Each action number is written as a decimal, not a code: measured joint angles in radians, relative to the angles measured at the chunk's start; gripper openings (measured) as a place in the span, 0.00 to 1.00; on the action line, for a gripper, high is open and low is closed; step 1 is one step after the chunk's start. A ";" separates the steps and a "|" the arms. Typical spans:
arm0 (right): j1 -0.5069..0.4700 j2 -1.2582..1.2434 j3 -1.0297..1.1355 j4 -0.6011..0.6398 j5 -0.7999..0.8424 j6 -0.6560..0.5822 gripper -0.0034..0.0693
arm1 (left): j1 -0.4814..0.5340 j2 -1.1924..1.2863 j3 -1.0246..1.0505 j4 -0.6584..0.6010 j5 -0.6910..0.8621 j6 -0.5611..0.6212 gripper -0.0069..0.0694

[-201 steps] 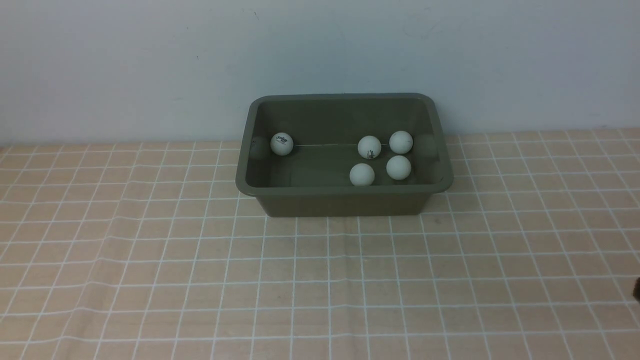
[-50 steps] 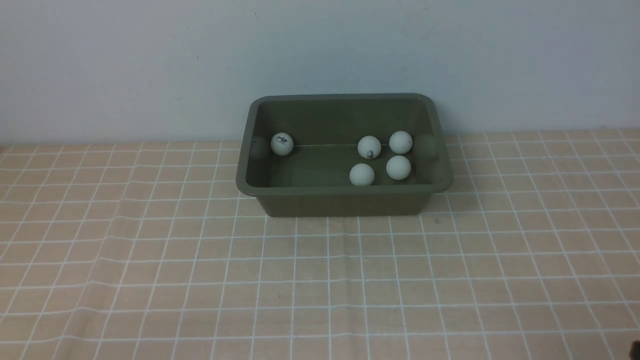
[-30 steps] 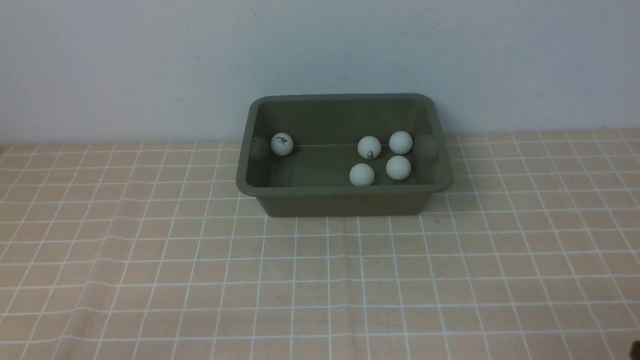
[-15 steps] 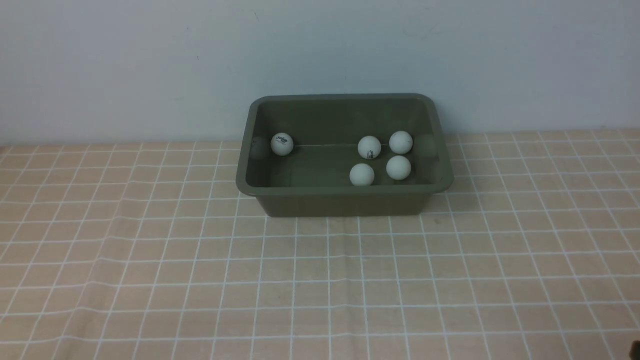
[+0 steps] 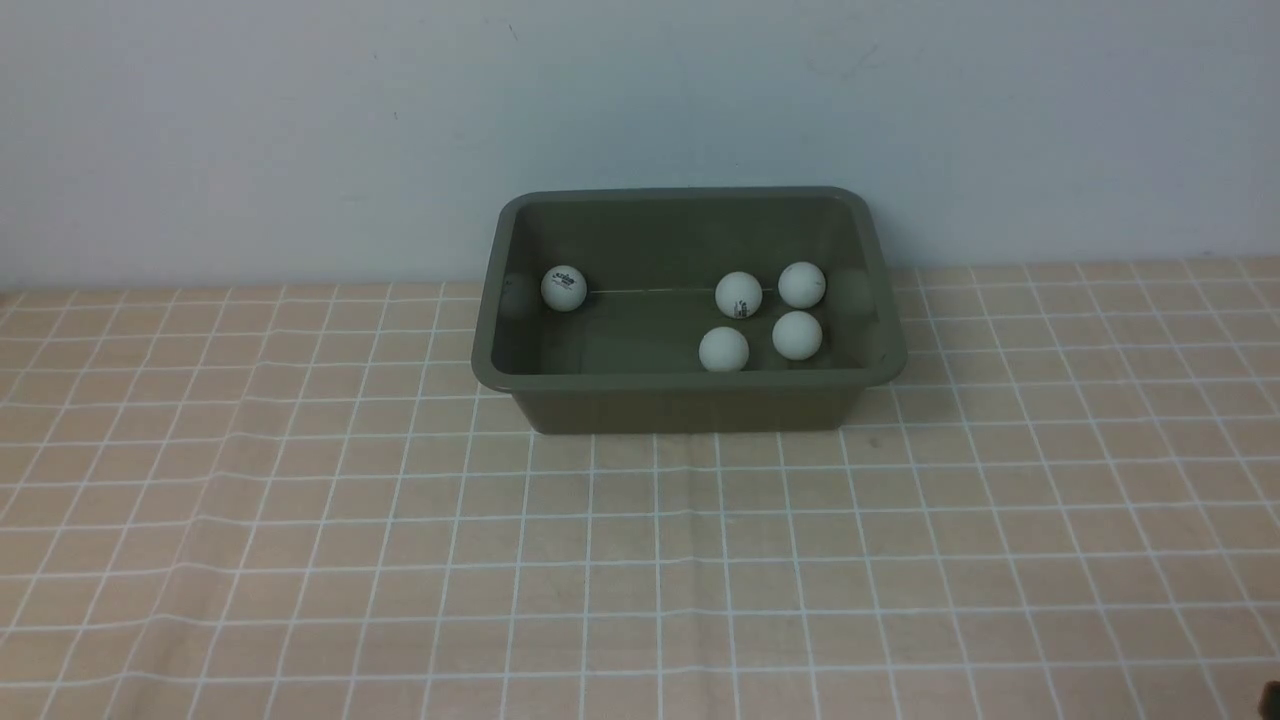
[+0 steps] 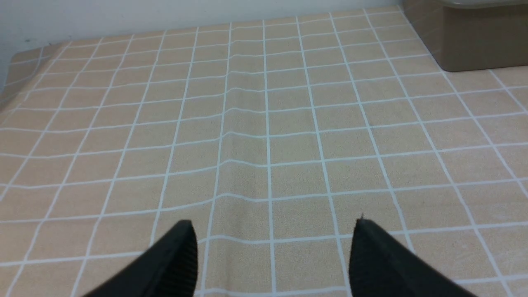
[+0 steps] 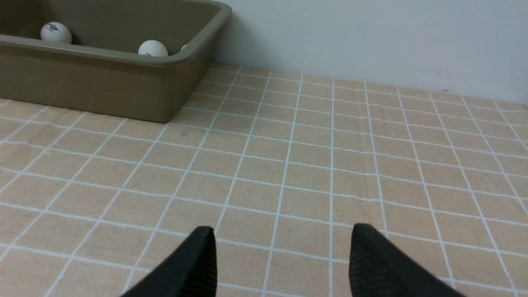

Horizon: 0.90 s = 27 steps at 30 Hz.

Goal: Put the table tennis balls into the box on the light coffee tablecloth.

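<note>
The olive-green box stands on the light coffee tablecloth near the back wall. Several white table tennis balls lie inside it: one at the left and a cluster on the right. No ball shows on the cloth. My left gripper is open and empty over bare cloth, with a corner of the box far ahead. My right gripper is open and empty over bare cloth. In the right wrist view the box and two balls show ahead.
A pale wall rises just behind the box. The cloth has low creases on the left. The cloth's far corner shows in the left wrist view. A dark speck of my right arm sits at the bottom right corner.
The dark bit of my right arm at the right edge has dropped to the bottom corner. The box and balls have not moved.
</note>
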 joint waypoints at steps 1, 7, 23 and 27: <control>0.000 0.000 0.000 -0.005 0.000 -0.001 0.60 | 0.000 0.000 0.000 0.000 0.000 0.000 0.63; 0.064 0.000 0.000 -0.180 -0.006 0.123 0.60 | 0.000 0.000 0.000 0.000 0.000 0.000 0.63; 0.157 0.000 -0.001 -0.460 -0.013 0.520 0.60 | 0.000 0.000 0.000 0.004 0.000 0.000 0.63; 0.157 0.000 -0.001 -0.466 -0.016 0.520 0.60 | 0.000 0.000 0.000 0.004 0.000 0.000 0.63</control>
